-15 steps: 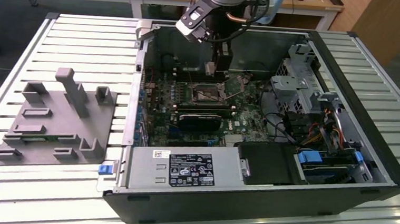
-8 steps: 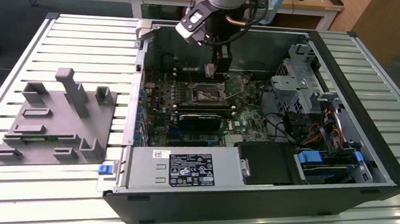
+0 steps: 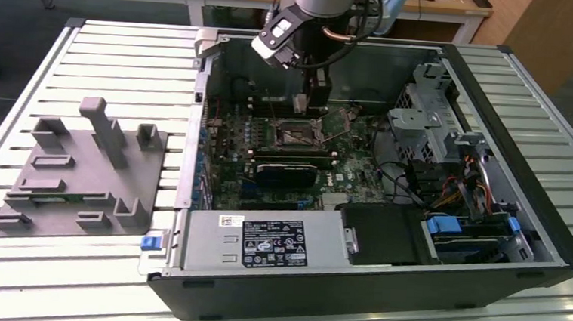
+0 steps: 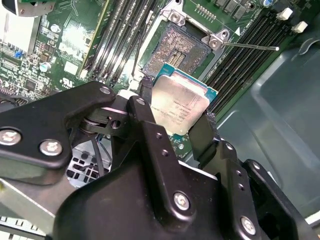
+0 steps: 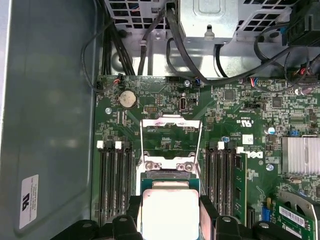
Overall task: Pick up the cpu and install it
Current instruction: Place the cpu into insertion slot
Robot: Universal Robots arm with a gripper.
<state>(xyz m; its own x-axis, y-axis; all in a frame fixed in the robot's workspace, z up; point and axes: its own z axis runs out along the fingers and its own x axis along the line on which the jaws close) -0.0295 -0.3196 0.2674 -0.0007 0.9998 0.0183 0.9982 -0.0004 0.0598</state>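
Centrally, the cpu sits clamped between the two black fingers of the gripper, which grip it on two opposite edges. Its silver metal top faces both wrist cams, with a thin green rim showing on the side toward the socket. The chip is square, so no long axis can be told. In the first wrist view its sides run approx. parallel to the memory slots on either side. It hangs just beside and partly over the near edge of the open socket; contact with the board cannot be told. The socket's pin field lies bare in the second wrist view, with a thin metal lever sticking out to one side. Its load plate stands swung open on the far side of the chip, near a coin cell. In the exterior view the gripper reaches down into the open pc case, over the motherboard. To the exterior view's left a grey tray rests on the slatted table, well apart from the arm.
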